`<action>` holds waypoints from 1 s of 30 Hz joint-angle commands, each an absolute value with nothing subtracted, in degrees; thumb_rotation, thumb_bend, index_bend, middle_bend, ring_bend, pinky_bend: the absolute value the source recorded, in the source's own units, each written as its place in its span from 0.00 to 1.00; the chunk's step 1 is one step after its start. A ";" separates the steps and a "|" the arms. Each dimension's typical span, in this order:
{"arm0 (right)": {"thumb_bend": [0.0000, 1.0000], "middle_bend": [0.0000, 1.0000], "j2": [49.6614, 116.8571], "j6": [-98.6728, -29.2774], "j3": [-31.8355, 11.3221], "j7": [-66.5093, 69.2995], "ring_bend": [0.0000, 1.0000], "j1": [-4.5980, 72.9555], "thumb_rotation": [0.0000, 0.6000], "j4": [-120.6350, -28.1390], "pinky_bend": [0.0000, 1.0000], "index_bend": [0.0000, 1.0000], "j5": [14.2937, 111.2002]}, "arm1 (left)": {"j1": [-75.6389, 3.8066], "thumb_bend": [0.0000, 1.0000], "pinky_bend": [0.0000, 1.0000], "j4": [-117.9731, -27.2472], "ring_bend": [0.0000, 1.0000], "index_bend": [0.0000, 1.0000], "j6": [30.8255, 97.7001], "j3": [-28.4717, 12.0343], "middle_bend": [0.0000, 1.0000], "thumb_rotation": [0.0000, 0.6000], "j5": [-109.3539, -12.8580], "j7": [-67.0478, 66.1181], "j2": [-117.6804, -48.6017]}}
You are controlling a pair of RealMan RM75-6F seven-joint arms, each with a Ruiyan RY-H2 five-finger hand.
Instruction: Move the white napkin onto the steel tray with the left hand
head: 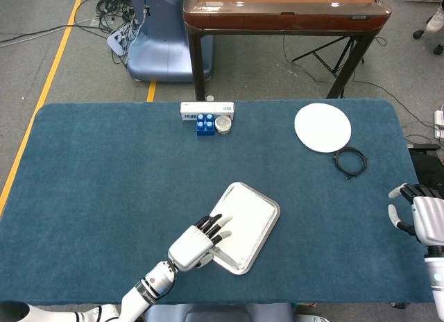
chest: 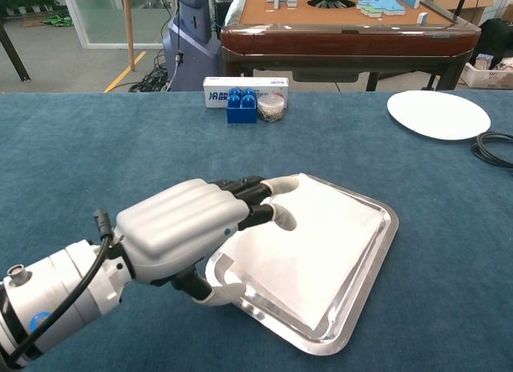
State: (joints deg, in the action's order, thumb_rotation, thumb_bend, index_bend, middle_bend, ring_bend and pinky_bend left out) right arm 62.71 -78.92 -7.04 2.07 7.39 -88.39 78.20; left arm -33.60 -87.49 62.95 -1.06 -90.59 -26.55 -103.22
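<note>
The white napkin [head: 248, 216] [chest: 321, 240] lies spread flat inside the steel tray [head: 276, 211] [chest: 389, 228] and covers most of it. My left hand [head: 194, 242] [chest: 180, 232] is at the tray's near-left corner. Its fingers [chest: 268, 205] are stretched out and rest on the napkin's left edge, and the thumb hangs over the tray's near rim. I see nothing gripped in it. My right hand [head: 418, 214] rests at the table's right edge, shown only in the head view, fingers apart and holding nothing.
A white plate [head: 322, 127] [chest: 438, 114] and a coiled black cable [head: 350, 161] [chest: 495, 147] sit at the back right. A white box [head: 207, 109], a blue block [head: 205, 123] and a small jar [head: 223, 125] stand at the back edge.
</note>
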 commanded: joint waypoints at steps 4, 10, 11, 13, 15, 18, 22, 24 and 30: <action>0.43 0.40 62.65 -78.92 -7.02 2.05 0.29 7.38 1.00 -88.47 0.28 0.45 78.22 | -33.43 0.27 0.24 -88.41 0.01 0.20 62.70 -0.91 0.01 1.00 -89.74 -26.68 -101.94; 0.43 0.40 62.79 -78.70 -7.02 1.72 0.29 7.48 1.00 -88.40 0.29 0.45 78.05 | -34.02 0.27 0.76 -92.34 0.46 0.19 59.91 -1.48 0.52 1.00 -86.35 -29.32 -98.83; 0.43 0.40 62.83 -78.65 -7.00 1.67 0.29 7.50 1.00 -88.38 0.29 0.45 78.04 | -34.31 0.27 0.84 -93.30 0.56 0.19 59.11 -1.69 0.65 1.00 -85.47 -30.04 -98.15; 0.43 0.40 62.87 -78.58 -6.99 1.60 0.29 7.53 1.00 -88.37 0.29 0.45 78.01 | -34.96 0.28 0.90 -94.73 0.66 0.19 57.61 -1.87 0.78 1.00 -84.43 -30.43 -97.07; 0.43 0.40 62.91 -78.52 -6.99 1.49 0.29 7.56 1.00 -88.34 0.29 0.45 77.96 | -35.63 0.40 0.95 -95.73 0.74 0.19 56.36 -2.01 0.90 1.00 -83.81 -30.36 -96.17; 0.43 0.40 62.92 -78.42 -7.00 1.46 0.29 7.59 1.00 -88.32 0.29 0.45 77.88 | -37.23 0.56 0.97 -97.50 0.79 0.18 52.97 -2.05 0.99 1.00 -81.77 -31.28 -94.13; 0.43 0.40 62.90 -78.36 -7.02 1.54 0.29 7.61 1.00 -88.29 0.29 0.45 77.81 | -38.95 0.67 0.97 -99.37 0.83 0.17 50.24 -2.79 1.00 1.00 -77.76 -34.78 -92.89; 0.43 0.40 62.89 -78.34 -7.05 1.57 0.28 7.62 1.00 -88.27 0.29 0.45 77.78 | -39.78 0.68 0.98 -100.00 0.85 0.17 49.48 -3.15 1.00 1.00 -76.19 -36.15 -92.72; 0.43 0.40 62.83 -78.31 -7.08 1.79 0.29 7.62 1.00 -88.25 0.29 0.45 77.75 | -42.56 0.71 0.98 -100.88 0.89 0.17 47.80 -3.66 1.00 1.00 -71.01 -41.93 -92.60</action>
State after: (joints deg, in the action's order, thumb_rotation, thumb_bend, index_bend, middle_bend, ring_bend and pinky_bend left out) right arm 62.82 -78.32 -7.08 1.79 7.62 -88.25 77.75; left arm -41.51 -100.48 48.35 -3.38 -72.63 -40.14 -92.66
